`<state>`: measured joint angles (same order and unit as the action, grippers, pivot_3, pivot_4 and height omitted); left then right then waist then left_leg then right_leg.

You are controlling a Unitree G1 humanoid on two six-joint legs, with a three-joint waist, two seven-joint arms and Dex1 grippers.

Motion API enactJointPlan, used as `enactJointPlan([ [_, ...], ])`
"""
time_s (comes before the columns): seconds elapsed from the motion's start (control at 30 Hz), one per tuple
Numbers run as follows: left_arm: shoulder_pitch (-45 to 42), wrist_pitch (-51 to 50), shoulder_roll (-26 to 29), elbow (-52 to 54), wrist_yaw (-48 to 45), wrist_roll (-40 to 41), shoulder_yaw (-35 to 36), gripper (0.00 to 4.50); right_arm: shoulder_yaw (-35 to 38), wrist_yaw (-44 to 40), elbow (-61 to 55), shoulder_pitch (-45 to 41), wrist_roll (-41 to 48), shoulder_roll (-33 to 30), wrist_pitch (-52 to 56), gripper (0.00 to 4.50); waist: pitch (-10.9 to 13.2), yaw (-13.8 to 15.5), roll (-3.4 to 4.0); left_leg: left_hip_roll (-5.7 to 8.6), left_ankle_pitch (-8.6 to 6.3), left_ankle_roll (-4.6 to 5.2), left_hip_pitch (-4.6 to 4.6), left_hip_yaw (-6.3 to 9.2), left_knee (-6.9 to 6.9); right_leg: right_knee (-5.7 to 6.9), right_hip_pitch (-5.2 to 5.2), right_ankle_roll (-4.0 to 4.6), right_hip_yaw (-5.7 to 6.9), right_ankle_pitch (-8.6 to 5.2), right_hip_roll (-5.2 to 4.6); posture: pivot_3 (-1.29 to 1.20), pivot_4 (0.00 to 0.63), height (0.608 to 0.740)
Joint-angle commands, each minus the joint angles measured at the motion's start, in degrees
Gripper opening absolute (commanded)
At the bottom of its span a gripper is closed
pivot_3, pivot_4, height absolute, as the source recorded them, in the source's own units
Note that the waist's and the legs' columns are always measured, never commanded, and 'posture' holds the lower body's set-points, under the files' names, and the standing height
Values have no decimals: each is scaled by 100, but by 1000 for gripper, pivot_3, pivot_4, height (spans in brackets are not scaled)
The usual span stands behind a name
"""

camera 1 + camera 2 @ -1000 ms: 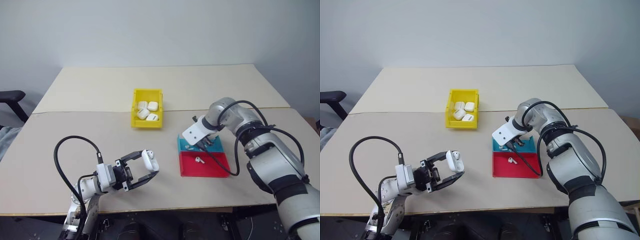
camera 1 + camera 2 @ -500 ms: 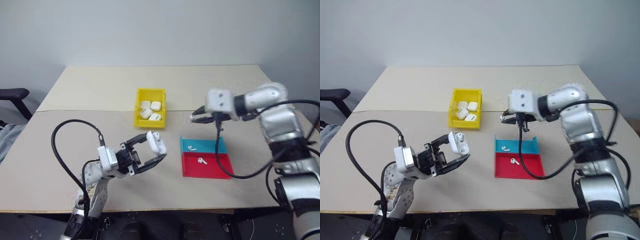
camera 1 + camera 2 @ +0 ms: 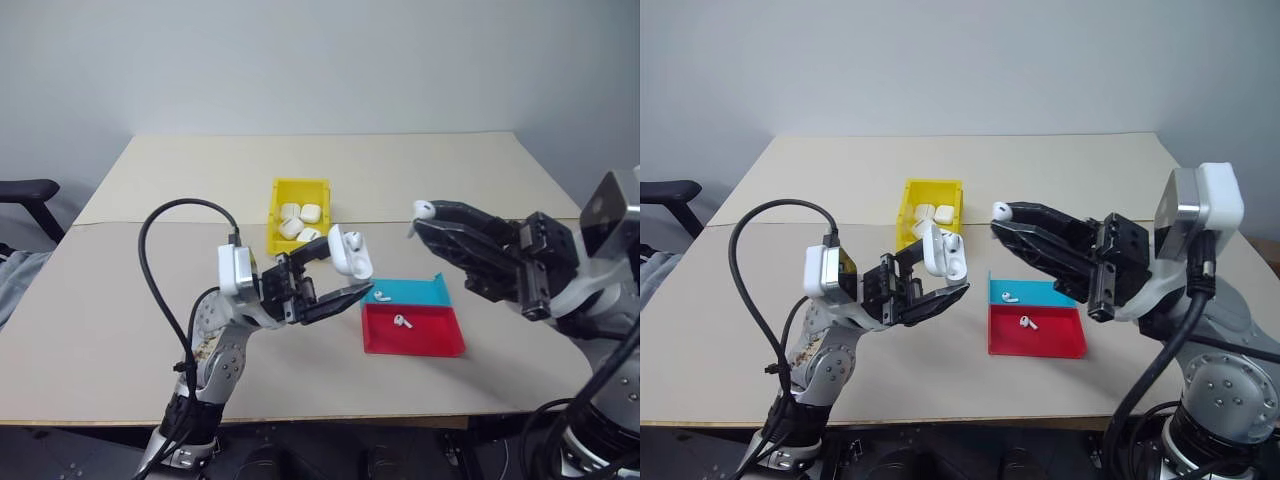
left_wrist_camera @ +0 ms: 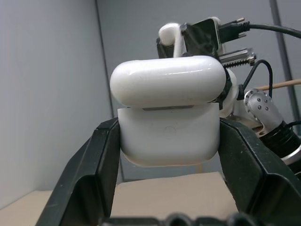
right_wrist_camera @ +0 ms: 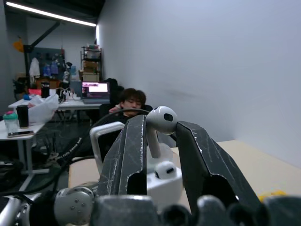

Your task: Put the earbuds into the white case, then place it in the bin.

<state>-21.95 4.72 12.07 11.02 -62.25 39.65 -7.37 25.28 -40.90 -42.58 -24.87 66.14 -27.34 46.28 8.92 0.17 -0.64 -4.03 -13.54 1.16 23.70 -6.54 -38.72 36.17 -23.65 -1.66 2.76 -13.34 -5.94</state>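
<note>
The left gripper (image 3: 335,275) is clamped on the white case (image 3: 351,253), lid open, held above the bench (image 3: 120,290). The right gripper (image 3: 420,218), facing it, pinches one earbud (image 3: 424,210); two earbuds lie in the trays.

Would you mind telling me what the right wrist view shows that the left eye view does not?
Right wrist view alone: a person seated at a desk with a lit laptop. Left eye view alone: the yellow bin holding white cases, and the blue tray and red tray, each with one earbud. Both: the right claw shut on an earbud, and the open white case in the left claw.
</note>
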Motion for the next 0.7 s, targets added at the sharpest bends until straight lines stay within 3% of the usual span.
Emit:
enactJointPlan([
  [0.03,-149,-43,-73,103,-147,132,38,2815,-249,297,-93,91,335,-18,-265,1138,0,6,0,0,0,0,1,1,0,-2,1,0,2,0,1,0,150,740],
  [0.33,-152,43,-164,7,-249,70,95,2815,-901,181,5,304,-11,-368,-625,1138,0,28,0,2,-1,2,5,3,-2,-7,1,-1,1,0,0,0,150,740],
  [0.7,-57,180,-200,-2,-290,-81,120,2815,-1189,1,11,480,-147,-644,-912,1138,0,42,-1,2,-2,3,6,4,-2,-9,1,-1,2,0,0,0,150,740],
])
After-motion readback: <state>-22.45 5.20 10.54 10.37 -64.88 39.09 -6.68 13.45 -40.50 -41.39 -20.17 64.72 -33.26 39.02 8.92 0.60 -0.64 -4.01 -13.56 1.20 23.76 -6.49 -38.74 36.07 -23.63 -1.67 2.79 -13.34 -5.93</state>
